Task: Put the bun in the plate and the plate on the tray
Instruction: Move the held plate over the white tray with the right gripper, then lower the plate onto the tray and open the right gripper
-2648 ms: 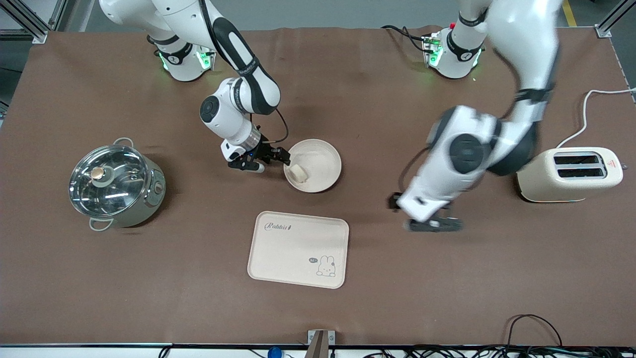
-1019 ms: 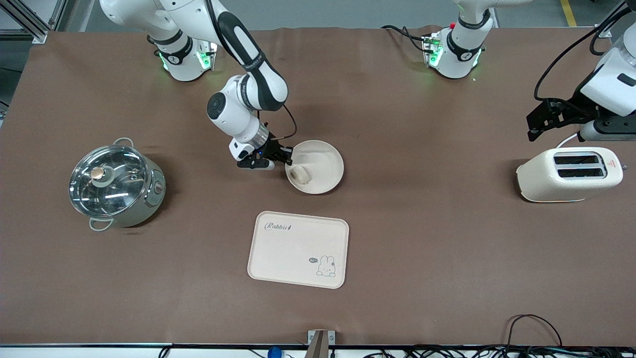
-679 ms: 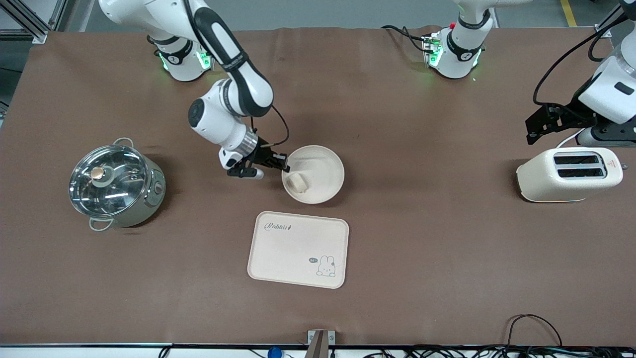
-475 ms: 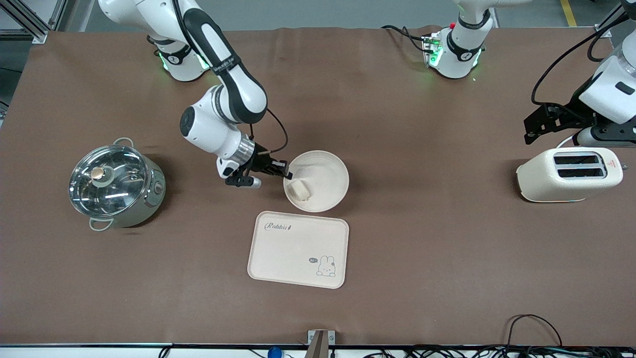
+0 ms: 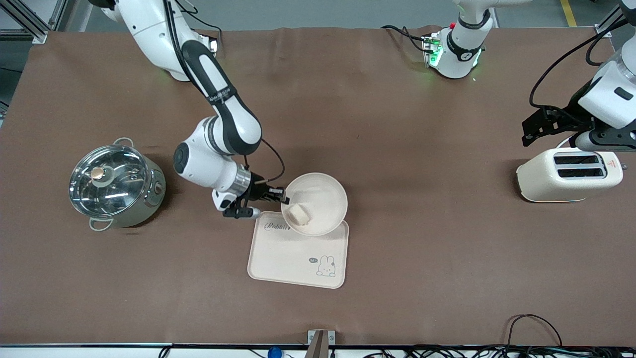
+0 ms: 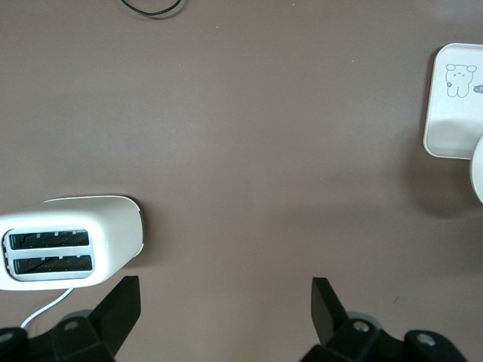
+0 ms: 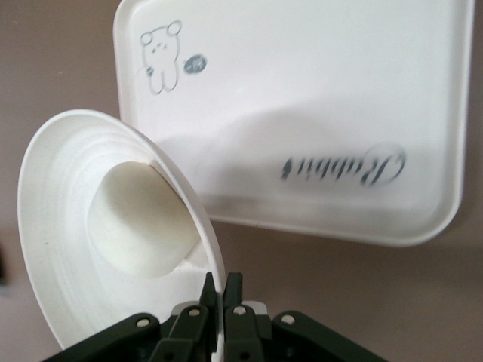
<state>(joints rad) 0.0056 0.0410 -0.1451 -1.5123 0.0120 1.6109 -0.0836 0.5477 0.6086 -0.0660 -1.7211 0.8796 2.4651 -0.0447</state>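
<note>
My right gripper is shut on the rim of the round cream plate and holds it tilted in the air over the tray's edge that lies farther from the front camera. The pale bun lies inside the plate, toward its lower side. In the right wrist view the fingers pinch the plate's rim, with the bun in the plate and the tray below. The cream "Rabbit" tray lies flat on the table. My left gripper is open and empty over the toaster.
A cream toaster stands at the left arm's end of the table; it also shows in the left wrist view. A steel pot with a glass lid stands at the right arm's end.
My right gripper has lifted the plate with the bun off the table and carried it toward the front camera, until it hangs over the tray's edge. The left arm swung away to above the toaster.
</note>
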